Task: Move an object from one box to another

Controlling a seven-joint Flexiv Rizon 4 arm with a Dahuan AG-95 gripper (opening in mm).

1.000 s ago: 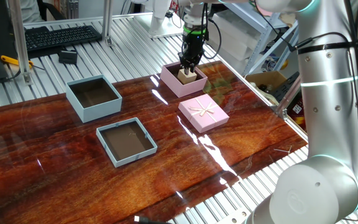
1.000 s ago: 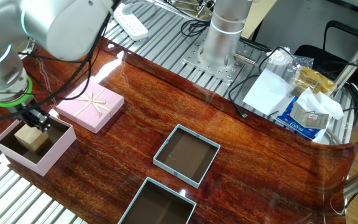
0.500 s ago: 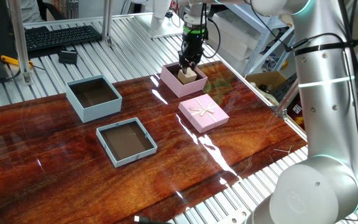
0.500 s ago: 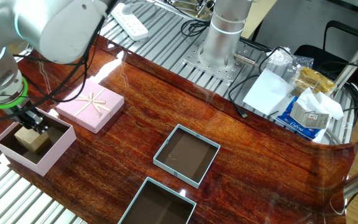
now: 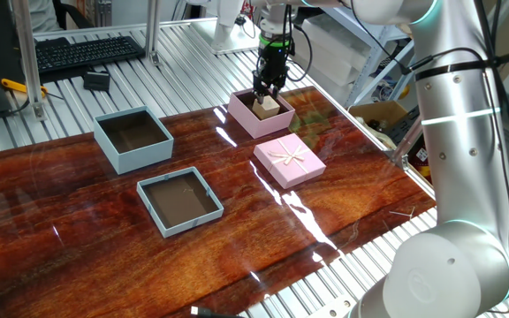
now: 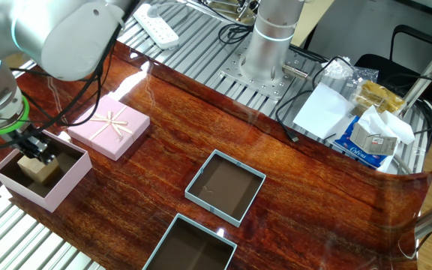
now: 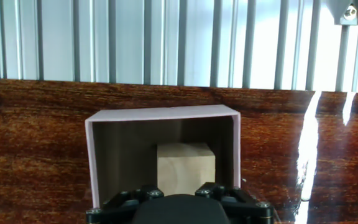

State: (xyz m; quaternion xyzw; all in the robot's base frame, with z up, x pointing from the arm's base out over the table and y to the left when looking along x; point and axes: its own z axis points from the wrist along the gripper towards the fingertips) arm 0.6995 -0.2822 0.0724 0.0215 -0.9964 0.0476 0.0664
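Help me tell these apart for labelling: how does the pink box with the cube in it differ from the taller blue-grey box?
The pink box holds a wooden cube; the blue-grey box looks empty. The gripper hangs over the pink box, while nothing is near the blue-grey box. They differ in colour outside, pink against pale blue-grey. Both are square, open-topped and brown inside, and both stand on the table.

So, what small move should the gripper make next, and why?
Probably it should go straight down so that its fingers come on either side of the cube, then close. The cube sits inside the pink box, and the gripper hangs just above it, apparently not holding it. The tall blue-grey box holds nothing yet.
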